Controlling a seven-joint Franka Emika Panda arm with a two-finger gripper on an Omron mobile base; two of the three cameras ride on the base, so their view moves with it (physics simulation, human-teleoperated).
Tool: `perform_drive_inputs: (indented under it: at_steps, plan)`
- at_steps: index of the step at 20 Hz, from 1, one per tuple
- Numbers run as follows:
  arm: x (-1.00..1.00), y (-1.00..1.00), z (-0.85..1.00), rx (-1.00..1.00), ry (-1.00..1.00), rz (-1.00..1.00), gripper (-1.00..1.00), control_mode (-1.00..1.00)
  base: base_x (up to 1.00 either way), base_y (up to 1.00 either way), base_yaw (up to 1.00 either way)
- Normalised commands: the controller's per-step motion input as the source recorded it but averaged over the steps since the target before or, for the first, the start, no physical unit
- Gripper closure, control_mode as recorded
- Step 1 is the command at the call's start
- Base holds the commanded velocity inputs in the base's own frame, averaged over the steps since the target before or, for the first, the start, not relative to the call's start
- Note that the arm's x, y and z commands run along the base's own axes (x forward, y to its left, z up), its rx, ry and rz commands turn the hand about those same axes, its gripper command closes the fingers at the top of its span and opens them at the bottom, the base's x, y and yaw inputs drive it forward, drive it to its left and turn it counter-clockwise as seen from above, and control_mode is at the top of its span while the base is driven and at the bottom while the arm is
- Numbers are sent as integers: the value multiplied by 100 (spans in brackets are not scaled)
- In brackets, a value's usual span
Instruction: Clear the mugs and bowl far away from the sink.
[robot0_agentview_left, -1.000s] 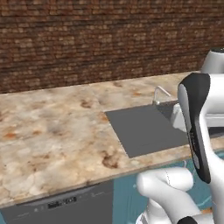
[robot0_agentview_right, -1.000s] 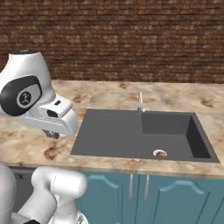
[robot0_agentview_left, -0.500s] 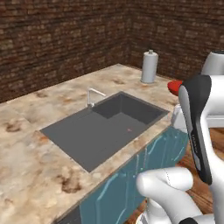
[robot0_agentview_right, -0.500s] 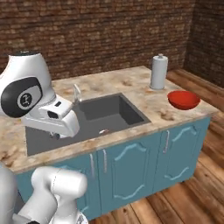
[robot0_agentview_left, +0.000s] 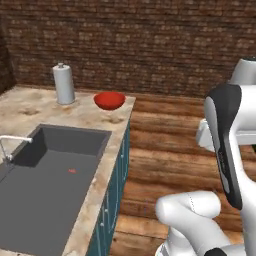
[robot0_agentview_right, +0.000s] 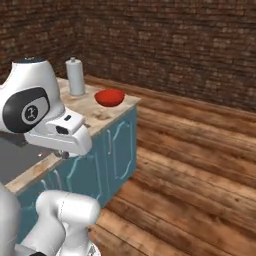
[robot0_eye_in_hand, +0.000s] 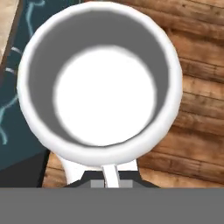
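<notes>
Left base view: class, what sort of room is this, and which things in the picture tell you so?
Most likely a kitchen. A dark recessed sink with a thin faucet is set into a speckled stone counter over teal cabinet doors, and a red bowl stands on the counter's far end, before a brick wall.

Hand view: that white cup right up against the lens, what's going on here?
The gripper is shut on the white mug, seen from above with wood floor beneath it, so the arm is carrying it off the counter's end. The red bowl sits on the counter beyond the sink, beside a grey-white cylinder. The bowl is not yet cleared.
</notes>
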Motion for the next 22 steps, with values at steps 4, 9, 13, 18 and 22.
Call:
perform_drive_inputs:
  at_steps: [4, 9, 13, 18, 22]
  plan:
    - [0, 0, 0, 0, 0, 0, 100, 100, 0, 0, -93]
    - [0, 0, 0, 0, 0, 0, 100, 100, -30, 0, -84]
    - [0, 0, 0, 0, 0, 0, 100, 100, -34, 0, -86]
    - [0, 0, 0, 0, 0, 0, 100, 100, -22, 0, -89]
    - [0, 0, 0, 0, 0, 0, 100, 100, -2, 2, -88]
